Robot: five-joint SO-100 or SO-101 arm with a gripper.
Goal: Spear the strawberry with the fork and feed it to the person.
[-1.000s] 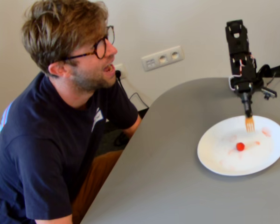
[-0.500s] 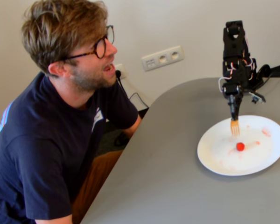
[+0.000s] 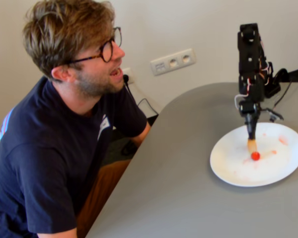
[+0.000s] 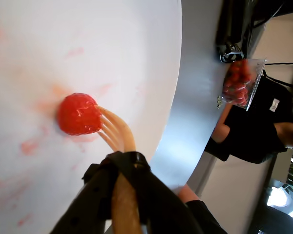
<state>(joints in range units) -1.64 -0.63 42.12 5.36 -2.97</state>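
Fixed view: the strawberry (image 3: pixel 256 155) sat on the white plate (image 3: pixel 283 171), slightly left of plate centre, among faint juice smears. The fork (image 3: pixel 252 145) hung nearly vertical from the arm, tines down, with its tip just up-left of the berry, touching or nearly so; this angle didn't settle contact. The arm came in from the far side of the table (image 3: pixel 188 198). The person (image 3: pixel 64 124) sat at the table's left, mouth open, well apart from the plate.

Wrist view: the strawberry (image 4: pixel 78 114) lay directly ahead of the tines, up-left in frame. The fork (image 4: pixel 118 139) pointed at it along its own long axis, and the tine tips met the berry's right flank. They looked to be against the skin at the side, not through it. The berry was roughly round, so no preferred axis; my read is that the push must go through its middle or it rolls away across the plate (image 4: pixel 136 44).

The gripper (image 4: pixel 122 168) was clamped around the fork handle, black fingers wrapped on both sides. A clear box of more berries (image 4: pixel 240 82) stood off the plate, at the table's edge.
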